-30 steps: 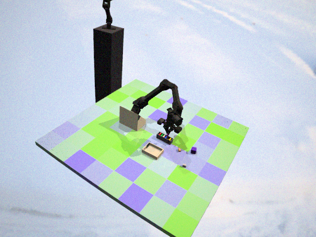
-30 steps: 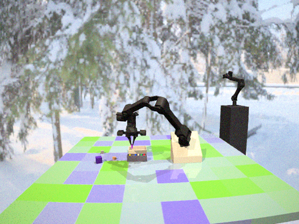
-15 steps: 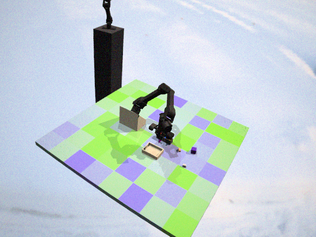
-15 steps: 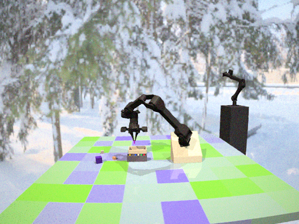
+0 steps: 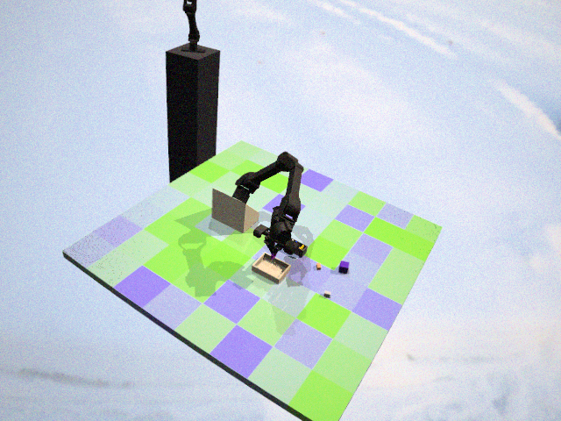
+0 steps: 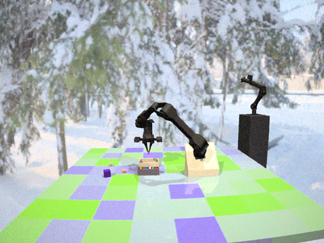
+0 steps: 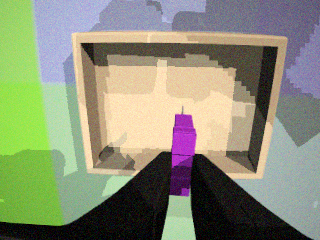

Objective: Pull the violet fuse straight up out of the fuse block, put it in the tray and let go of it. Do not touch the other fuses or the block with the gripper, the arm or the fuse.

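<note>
The violet fuse [image 7: 182,150] hangs with its long axis vertical, in line with the downward-pointing gripper [image 6: 148,148]; in the exterior view it shows as a small violet tip [image 6: 148,153] projecting below the fingertips, and in the wrist view it runs lengthwise away from the camera, its lower end pointing toward the tray floor. The gripper [image 7: 179,174] is pinched on the fuse, the two dark fingers pressing its upper part from either side while its lower part extends past them. The fuse is held in the air above the tray [image 7: 84,94], over the tray's inner floor and nearer its near wall than its far wall as the wrist view frames it; it is not resting on the floor of the tray. In the exterior view the tray [image 6: 148,161] stands just behind the fuse block [image 6: 148,170], whose row of coloured fuses faces the camera, with the gripper well above both. In the top view the gripper [image 5: 273,252] stands over the far edge of the tray [image 5: 271,267]. A purple cube [image 5: 344,267] and two small tan cubes [image 5: 318,266] lie apart on the checkered board [image 5: 136,253].
</note>
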Robot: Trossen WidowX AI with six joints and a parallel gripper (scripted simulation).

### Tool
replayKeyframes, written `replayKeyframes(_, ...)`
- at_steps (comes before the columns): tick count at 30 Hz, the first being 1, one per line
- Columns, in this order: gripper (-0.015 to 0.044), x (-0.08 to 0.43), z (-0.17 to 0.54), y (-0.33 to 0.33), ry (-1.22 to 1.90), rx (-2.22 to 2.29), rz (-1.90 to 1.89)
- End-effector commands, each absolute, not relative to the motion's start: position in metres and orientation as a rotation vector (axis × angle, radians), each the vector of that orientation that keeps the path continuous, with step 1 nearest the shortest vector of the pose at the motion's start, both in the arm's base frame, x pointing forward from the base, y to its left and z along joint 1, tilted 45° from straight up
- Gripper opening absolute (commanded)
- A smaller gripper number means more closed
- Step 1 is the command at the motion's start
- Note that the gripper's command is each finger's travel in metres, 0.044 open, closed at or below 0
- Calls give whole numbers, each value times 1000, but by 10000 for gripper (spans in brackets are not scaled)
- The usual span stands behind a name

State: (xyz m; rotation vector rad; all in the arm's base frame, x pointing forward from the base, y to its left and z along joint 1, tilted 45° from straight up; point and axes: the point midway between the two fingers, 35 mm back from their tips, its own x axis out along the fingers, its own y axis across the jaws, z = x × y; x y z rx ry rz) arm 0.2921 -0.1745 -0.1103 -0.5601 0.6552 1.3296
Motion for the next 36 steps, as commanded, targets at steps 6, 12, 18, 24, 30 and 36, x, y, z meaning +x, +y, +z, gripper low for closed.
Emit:
replayKeyframes(6,0,293,-122,-165,657,-561,1334)
replayKeyframes(12,0,294,-129,-159,656,-560,1334)
replayKeyframes(18,0,295,-135,-152,656,-560,1334)
replayKeyframes(24,53,294,-136,-151,658,-565,1339)
replayKeyframes(30,210,294,-136,-151,658,-565,1339)
replayKeyframes(36,330,293,-128,-160,658,-564,1337)
